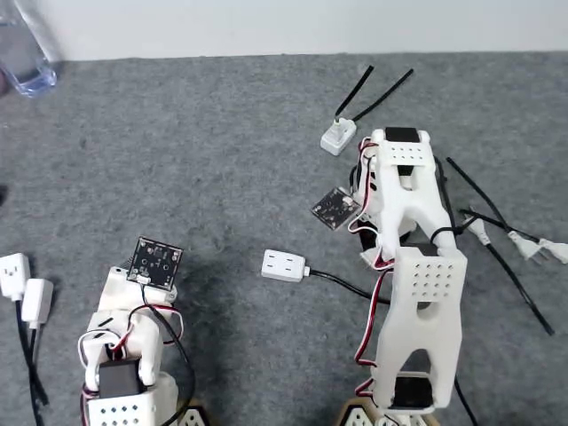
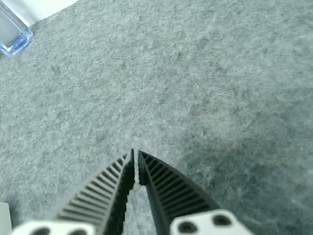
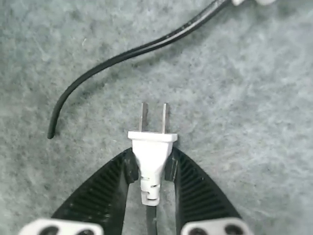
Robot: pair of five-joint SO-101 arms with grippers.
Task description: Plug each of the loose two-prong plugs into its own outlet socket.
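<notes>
One two-prong plug (image 3: 151, 142) sits clamped in the right pincer (image 3: 150, 160); the left pincer (image 2: 135, 156) is closed, empty.

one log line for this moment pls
right gripper: shut on white plug, prongs free | left gripper: shut, over carpet | outlet socket: nothing plugged in
</notes>
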